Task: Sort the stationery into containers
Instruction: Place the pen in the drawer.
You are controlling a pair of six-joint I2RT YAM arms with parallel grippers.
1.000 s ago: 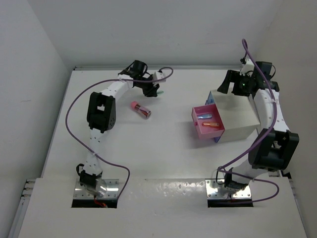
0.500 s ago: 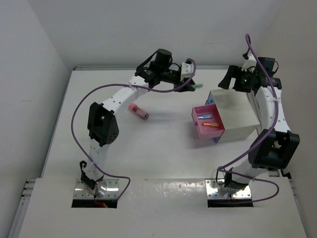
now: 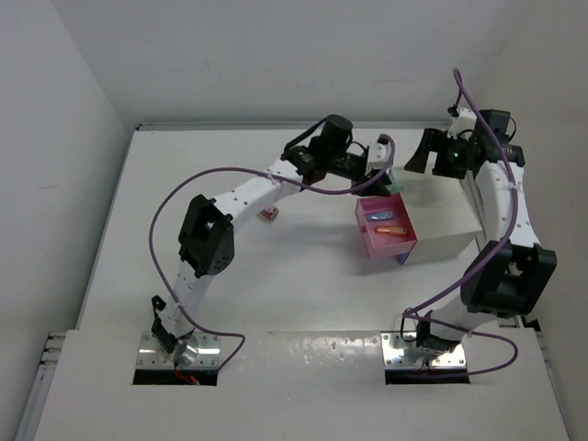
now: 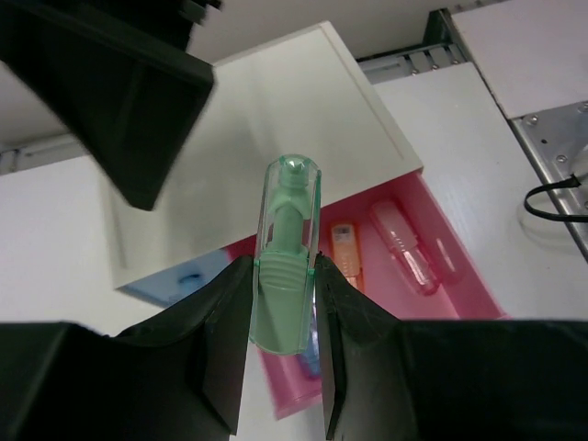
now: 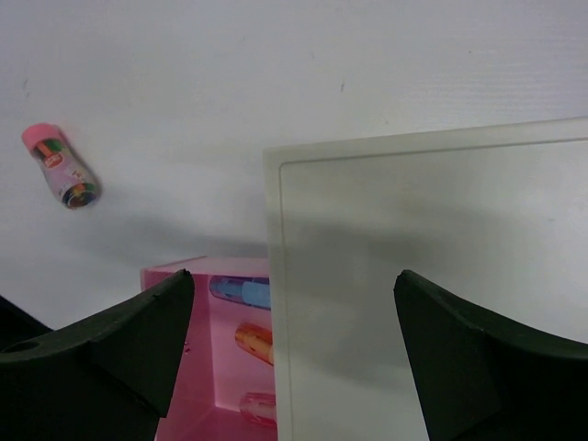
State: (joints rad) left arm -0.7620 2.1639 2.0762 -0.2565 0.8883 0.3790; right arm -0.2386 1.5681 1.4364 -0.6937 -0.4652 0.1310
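My left gripper [image 3: 387, 179] is shut on a mint green piece [image 4: 289, 211] and holds it above the far end of the open pink drawer [image 3: 369, 241]. That drawer [image 4: 464, 294] holds an orange piece [image 4: 344, 250], a clear pink piece [image 4: 404, 243] and a blue piece [image 5: 241, 291]. A corner of the blue drawer [image 4: 184, 276] shows below it. Both drawers belong to the white cabinet [image 3: 446, 216]. My right gripper [image 3: 420, 158] is open and empty above the cabinet's top [image 5: 432, 276]. The short pink-red cylinder [image 5: 62, 167] lies on the table to the left, partly hidden by my left arm in the top view.
The left arm [image 3: 248, 188] stretches across the far middle of the table. White walls close the table at the back and both sides. My right gripper's black finger [image 4: 119, 92] hangs close above the cabinet, near my left gripper.
My left arm has swung right from the far left of the table, carrying the mint green piece to above the pink drawer. The right arm has hardly moved.
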